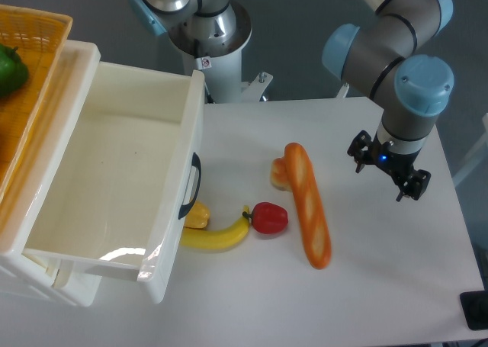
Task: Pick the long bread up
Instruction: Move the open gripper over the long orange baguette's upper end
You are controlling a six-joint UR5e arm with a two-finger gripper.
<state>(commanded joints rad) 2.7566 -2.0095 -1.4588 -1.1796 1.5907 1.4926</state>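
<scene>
Table [381, 301]: white top, filling the centre and right of the frame; its right edge runs down the right side, its far edge crosses the upper middle.

Long bread [308, 205]: orange-brown loaf with pale slashes, lying flat just right of centre, upper end toward the top of the frame, lower end toward the bottom right. Bare tabletop lies along its whole right flank and below its lower end.

Bun [279, 173]: small and pale, touching the loaf's upper left side.

Red pepper [269, 217]: just left of the loaf's middle, with a narrow gap between them.

Banana [217, 235]: yellow, left of the pepper, its stem tip meeting it; its other end reaches the tub's right wall.

Small yellow piece [197, 214]: partly hidden beside the tub handle.

White tub [114, 179]: large, occupying the left of the frame, empty inside, dark handle on its right wall.

Wicker basket [34, 34]: upper left corner, holding a green item [11, 69].

Hand [387, 173]: right of the loaf's upper end, well apart from it, above bare tabletop near the right edge; fingers spread, holding nothing.
</scene>
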